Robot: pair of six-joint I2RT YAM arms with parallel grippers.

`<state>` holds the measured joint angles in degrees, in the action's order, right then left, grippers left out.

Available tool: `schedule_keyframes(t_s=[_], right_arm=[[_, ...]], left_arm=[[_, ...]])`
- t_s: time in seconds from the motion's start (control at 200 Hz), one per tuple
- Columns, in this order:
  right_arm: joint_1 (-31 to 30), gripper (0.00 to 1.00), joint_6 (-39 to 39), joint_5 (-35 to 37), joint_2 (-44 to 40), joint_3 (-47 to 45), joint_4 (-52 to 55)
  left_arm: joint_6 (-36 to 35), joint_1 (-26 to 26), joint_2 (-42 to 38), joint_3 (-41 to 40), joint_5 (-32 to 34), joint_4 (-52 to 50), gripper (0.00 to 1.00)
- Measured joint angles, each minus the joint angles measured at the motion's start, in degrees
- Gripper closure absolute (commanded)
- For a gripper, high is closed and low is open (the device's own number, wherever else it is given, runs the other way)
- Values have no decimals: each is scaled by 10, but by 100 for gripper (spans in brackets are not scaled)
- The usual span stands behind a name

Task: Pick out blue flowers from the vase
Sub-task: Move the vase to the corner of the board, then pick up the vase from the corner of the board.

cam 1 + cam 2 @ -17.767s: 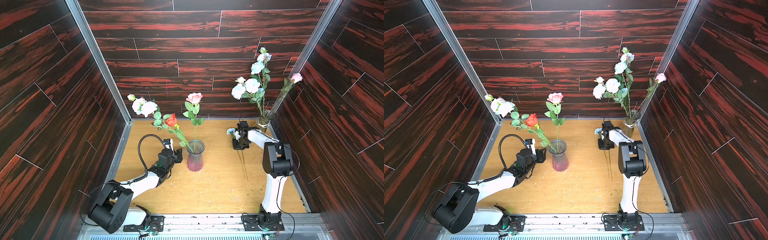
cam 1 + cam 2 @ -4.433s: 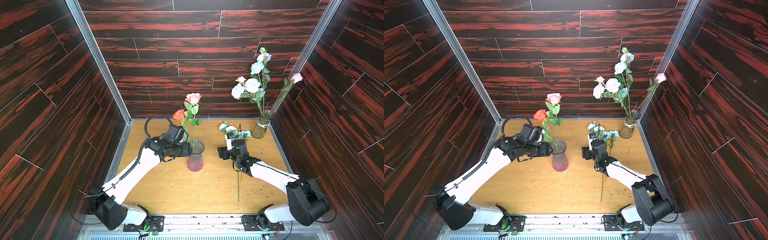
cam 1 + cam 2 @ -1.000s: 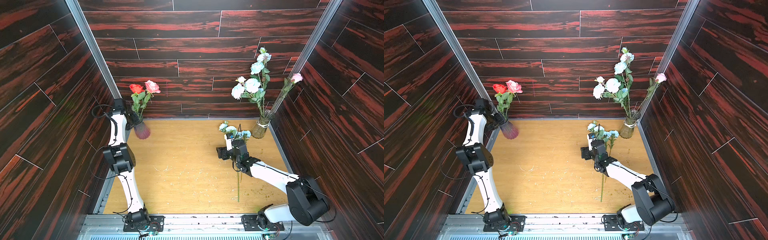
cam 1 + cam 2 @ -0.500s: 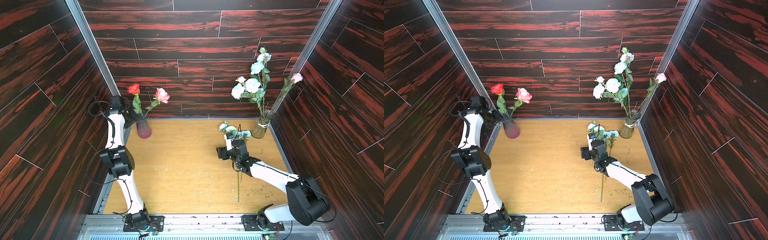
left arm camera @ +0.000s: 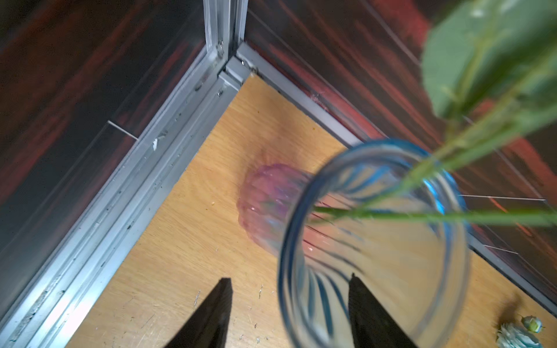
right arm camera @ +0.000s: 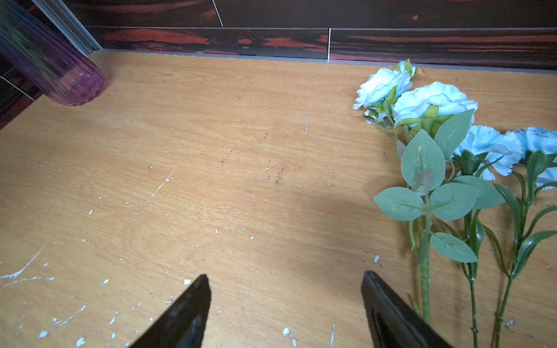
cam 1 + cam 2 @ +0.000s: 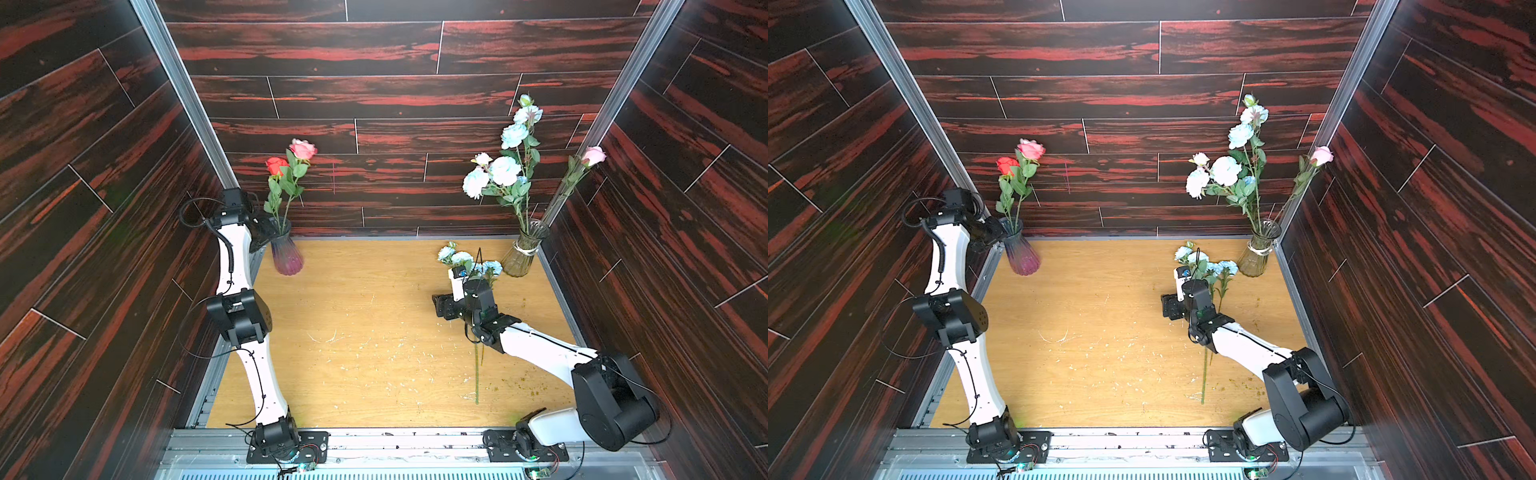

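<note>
The purple ribbed vase (image 7: 286, 257) stands in the table's far left corner and holds only a red rose (image 7: 276, 165) and a pink rose (image 7: 303, 148). My left gripper (image 7: 266, 230) is at its neck and open. In the left wrist view the gripper (image 5: 289, 276) straddles the near wall of the vase rim (image 5: 301, 192), with a gap on the outer side. Blue flowers (image 7: 469, 262) lie on the table at the back right. My right gripper (image 7: 463, 291) hovers open and empty just left of them (image 6: 434, 102).
A clear glass vase (image 7: 521, 257) in the far right corner holds tall pale blue-white blooms (image 7: 505, 170) and a leaning pink rose (image 7: 594, 154). The laid flowers' long stem (image 7: 476, 374) runs toward the front under the right arm. Dark wood walls close in three sides.
The purple vase went from the middle of the table to standing in the far left corner. The left jaws widened off it and the roses swung together. The right arm rose and its gripper opened.
</note>
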<state>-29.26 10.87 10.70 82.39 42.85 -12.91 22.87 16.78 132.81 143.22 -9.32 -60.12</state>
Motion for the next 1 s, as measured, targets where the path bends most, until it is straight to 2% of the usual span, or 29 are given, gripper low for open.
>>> schedule_keyframes(t_s=[0.321, 0.486, 0.721, 0.787, 0.852, 0.997], right_arm=[[0, 19, 0, -2, 0, 0, 0], [0, 19, 0, -2, 2, 0, 0], [0, 19, 0, -2, 5, 0, 0], [0, 20, 0, -2, 5, 0, 0], [0, 21, 0, -2, 5, 0, -1], [0, 23, -2, -9, -24, -26, -19]], left_arm=[[-1, 1, -9, 13, 6, -10, 36], [16, 1, -82, -72, 10, 47, 36], [34, -3, -191, -112, -8, 94, 36], [37, -11, -245, -167, -12, 116, 36], [37, -32, -325, -269, -10, 156, 36], [34, -147, -551, -576, -3, 329, 33]])
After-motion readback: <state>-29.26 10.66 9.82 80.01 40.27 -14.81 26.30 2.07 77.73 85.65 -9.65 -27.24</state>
